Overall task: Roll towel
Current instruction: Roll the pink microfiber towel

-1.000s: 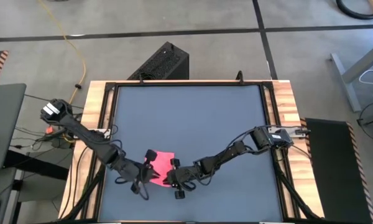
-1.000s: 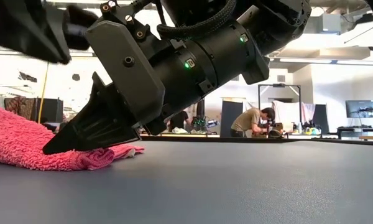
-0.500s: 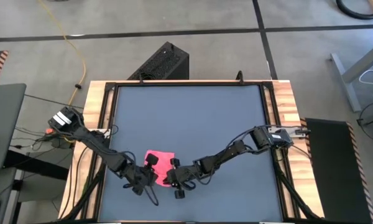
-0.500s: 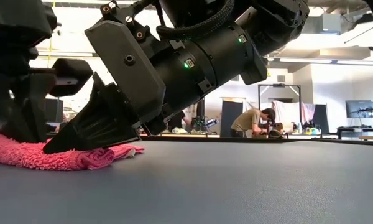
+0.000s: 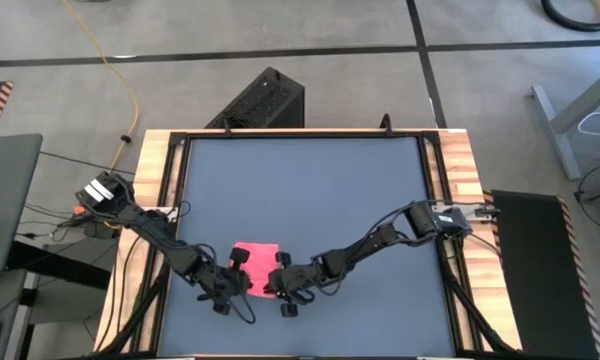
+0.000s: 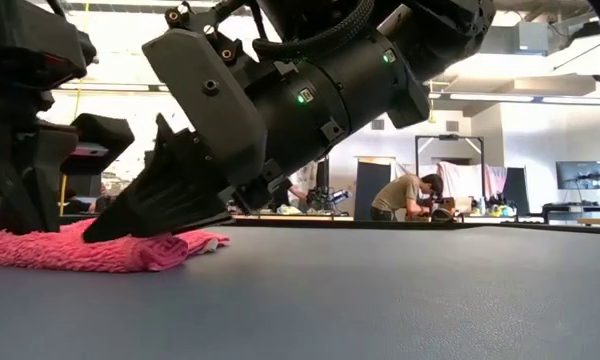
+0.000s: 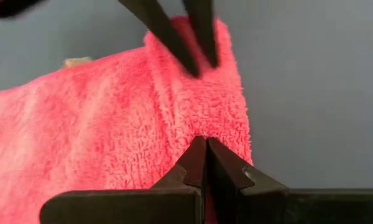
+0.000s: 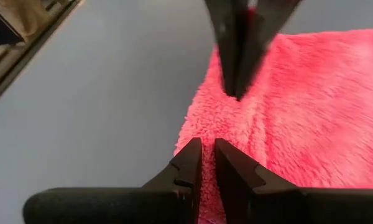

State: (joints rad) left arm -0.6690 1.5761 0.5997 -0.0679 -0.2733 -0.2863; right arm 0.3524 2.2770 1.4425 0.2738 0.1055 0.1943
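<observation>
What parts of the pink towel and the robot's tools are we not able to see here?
- High view: the near edge of the towel is covered by both arms.
- Low view: the towel's left part runs off the picture edge, behind the left arm.
- Left wrist view: the left tool is shut; any cloth pinched is hidden by its tips.
- Right wrist view: the right tool hides the towel edge under it; the other tool is blurred.

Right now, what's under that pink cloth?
The towel lies on the dark grey table. The left gripper and right gripper pinch its near edge. Whatever it covers stays hidden.
</observation>
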